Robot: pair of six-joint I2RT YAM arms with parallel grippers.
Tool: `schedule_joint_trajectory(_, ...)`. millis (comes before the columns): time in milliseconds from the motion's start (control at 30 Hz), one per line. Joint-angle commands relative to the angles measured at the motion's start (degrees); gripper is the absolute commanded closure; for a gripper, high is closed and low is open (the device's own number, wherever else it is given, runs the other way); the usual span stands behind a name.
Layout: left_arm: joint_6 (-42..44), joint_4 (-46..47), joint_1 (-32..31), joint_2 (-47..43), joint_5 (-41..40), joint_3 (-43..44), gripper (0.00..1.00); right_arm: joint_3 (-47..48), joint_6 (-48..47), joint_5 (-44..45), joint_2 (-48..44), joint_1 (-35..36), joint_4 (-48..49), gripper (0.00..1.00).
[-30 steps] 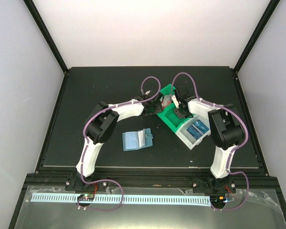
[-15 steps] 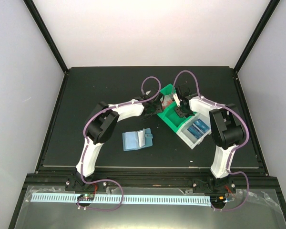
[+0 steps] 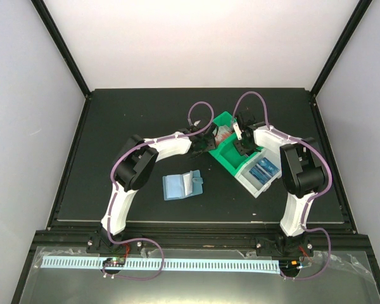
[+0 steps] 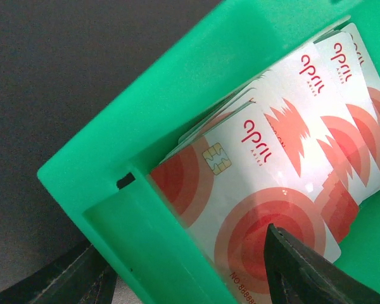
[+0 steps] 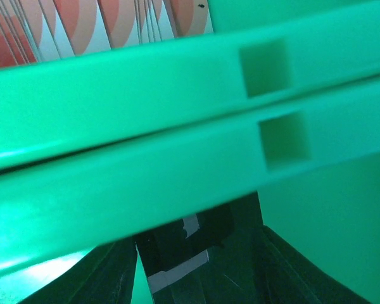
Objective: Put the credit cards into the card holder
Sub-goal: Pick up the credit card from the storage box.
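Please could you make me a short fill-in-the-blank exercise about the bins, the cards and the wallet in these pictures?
1. The chip cards in the green bin carry the printed word ___.
2. These chip cards are white and ___ in colour.
3. The blue cards lie in the ___ bin, beside the green one.
4. The card holder lies on the table, nearer the ___ arm.
Missing words: april; red; white; left.

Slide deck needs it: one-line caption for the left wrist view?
Right finger inside the green bin, in front of a leaning stack of red-and-white chip cards.
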Motion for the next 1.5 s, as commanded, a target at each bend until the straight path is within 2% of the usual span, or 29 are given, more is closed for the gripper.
schedule_joint_trajectory(0, 1.13, -1.96, -0.01, 1.04, 0.06, 0.41, 0.37, 1.28, 0.6, 1.91, 0.93, -1.1, -0.81, 0.49)
schedule_joint_trajectory(333, 1.13, -1.82, -0.01, 1.08, 0.47, 0.23, 0.37, 1.0, 0.26, 2.22, 1.53, -1.13, -0.7, 0.47)
schedule_joint_trajectory(733, 1.28, -1.82, -0.01, 1.03, 0.54, 0.15, 0.37, 3.62, 3.33, 0.14, 1.65, -2.02, -3.56, 0.51)
schedule_joint_trajectory(933, 1.55, -1.54, -0.01, 1.03, 0.76, 0.2, 0.37, 3.56, 3.58, -0.74, 2.01, -2.13, -3.95, 0.44)
schedule_joint_trajectory(1100, 1.6, -1.67, -0.05, 1.06, 0.85, 0.15, 0.37, 3.69, 3.65, 0.21, 2.7, -2.12, -3.97, 0.43)
schedule_joint_trajectory(1467, 1.63, -1.71, -0.01, 0.99, 0.84, 0.15, 0.37, 4.03, 4.61, 3.81, 2.72, -2.12, -3.41, 0.52)
